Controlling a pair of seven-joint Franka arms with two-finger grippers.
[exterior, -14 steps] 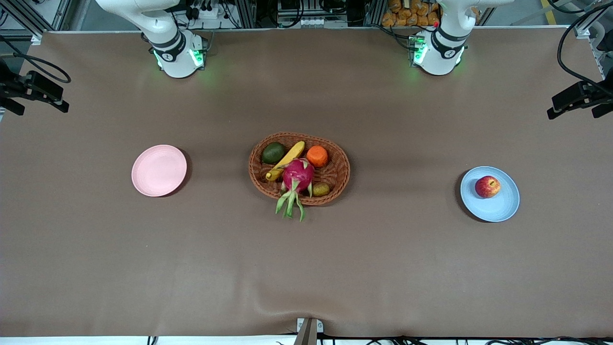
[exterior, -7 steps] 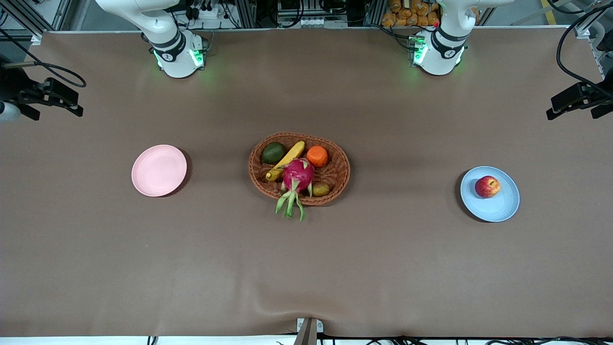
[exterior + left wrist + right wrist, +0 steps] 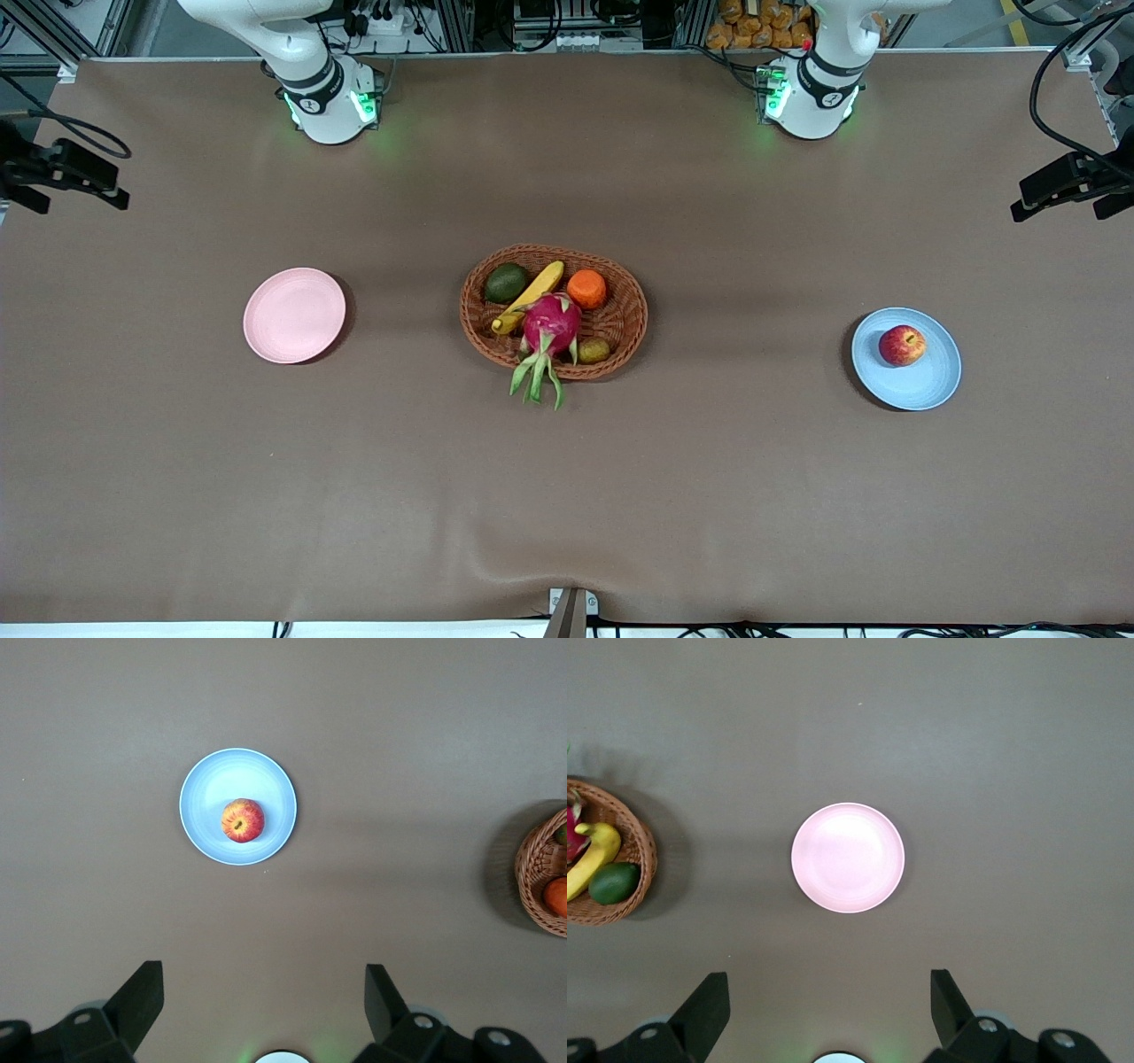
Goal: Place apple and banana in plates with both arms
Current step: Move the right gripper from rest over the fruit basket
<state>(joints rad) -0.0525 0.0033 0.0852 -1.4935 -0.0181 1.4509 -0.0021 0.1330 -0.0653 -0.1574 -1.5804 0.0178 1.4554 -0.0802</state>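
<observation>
My left gripper (image 3: 262, 1005) hangs high over the left arm's end of the table (image 3: 709, 487), fingers spread wide and holding nothing. Below it lies the blue plate (image 3: 204, 828), and the apple (image 3: 242, 820) sits on that plate, a little off its middle. My right gripper (image 3: 829, 1005) hangs high over the right arm's end of the table, also spread wide and empty, with the bare pink plate (image 3: 848, 857) below it.

Between the two plates, at the middle of the table, stands the wicker basket (image 3: 625, 319). The banana (image 3: 530, 295) lies in it at a slant, between an avocado (image 3: 505, 283) and an orange (image 3: 586, 289), its stem end touching the dragon fruit (image 3: 551, 324). The dragon fruit's green leaves hang over the basket rim on the side nearer the front camera. A small brownish-green fruit (image 3: 594, 349) rests beside the dragon fruit, toward the left arm's end.
</observation>
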